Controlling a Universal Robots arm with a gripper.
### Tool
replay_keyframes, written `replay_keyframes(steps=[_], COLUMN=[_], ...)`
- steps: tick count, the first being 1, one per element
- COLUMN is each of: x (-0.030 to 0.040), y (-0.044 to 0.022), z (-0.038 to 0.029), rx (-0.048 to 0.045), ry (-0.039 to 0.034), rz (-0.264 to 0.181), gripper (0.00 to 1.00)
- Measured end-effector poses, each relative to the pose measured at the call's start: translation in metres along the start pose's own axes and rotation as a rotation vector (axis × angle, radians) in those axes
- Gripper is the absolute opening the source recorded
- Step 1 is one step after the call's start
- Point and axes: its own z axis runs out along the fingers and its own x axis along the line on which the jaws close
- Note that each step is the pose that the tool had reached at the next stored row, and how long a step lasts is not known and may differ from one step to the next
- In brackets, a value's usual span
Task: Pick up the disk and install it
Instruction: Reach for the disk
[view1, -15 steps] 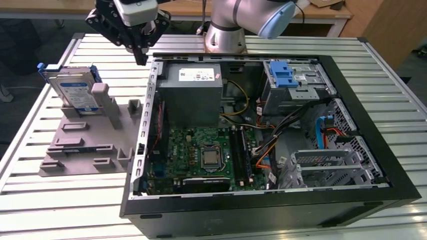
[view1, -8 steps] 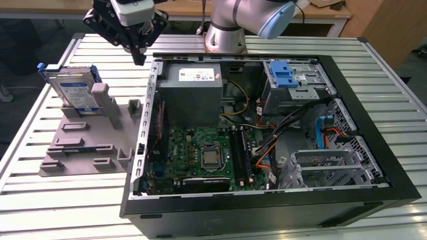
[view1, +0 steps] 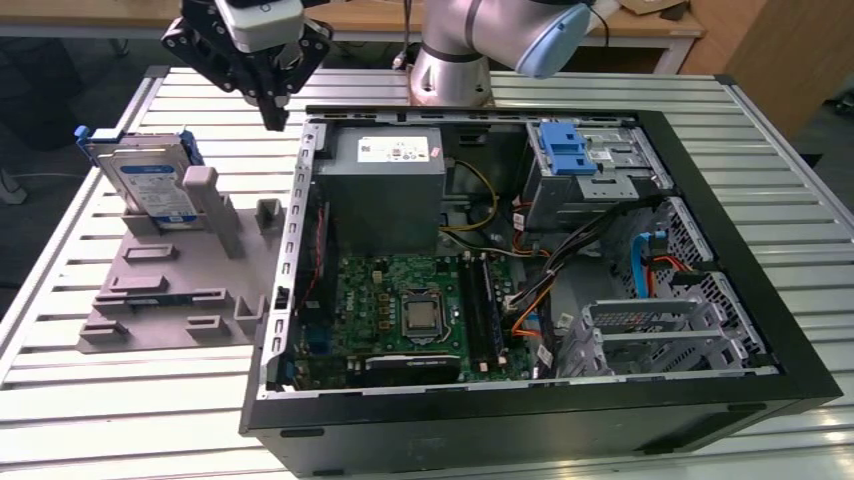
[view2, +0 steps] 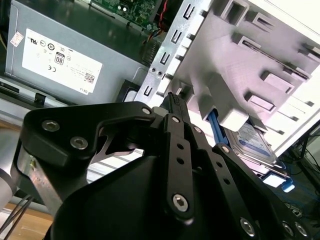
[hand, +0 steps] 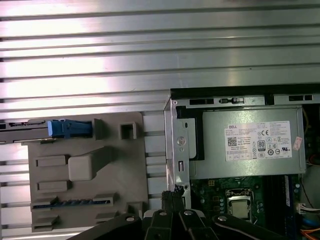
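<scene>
The disk (view1: 144, 182), silver with a white-and-blue label in a blue caddy, stands on edge in the grey fixture block (view1: 174, 290) at the exterior view's left. In the first wrist view the disk (hand: 67, 128) shows edge-on, and the second wrist view shows its label face (view2: 254, 144). My gripper (view1: 275, 118) hangs above the gap between the fixture and the open computer case (view1: 534, 250), apart from the disk. Its black fingers (view2: 172, 107) meet at the tips, shut on nothing. In the first wrist view the gripper (hand: 173, 193) sits over the case's edge.
The case lies open on a slatted metal table (view1: 747, 120), with a grey power supply (view1: 387, 190), a motherboard (view1: 414, 310) and a drive cage with a blue latch (view1: 574, 148). The arm's base (view1: 451, 70) stands behind the case.
</scene>
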Motion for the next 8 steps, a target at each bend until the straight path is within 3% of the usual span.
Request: replay_keyframes(steps=[8], x=[0.0021], y=[-0.0002], z=[0.0], rx=[0.0], ry=[0.0], rz=[0.0], gripper=[0.11])
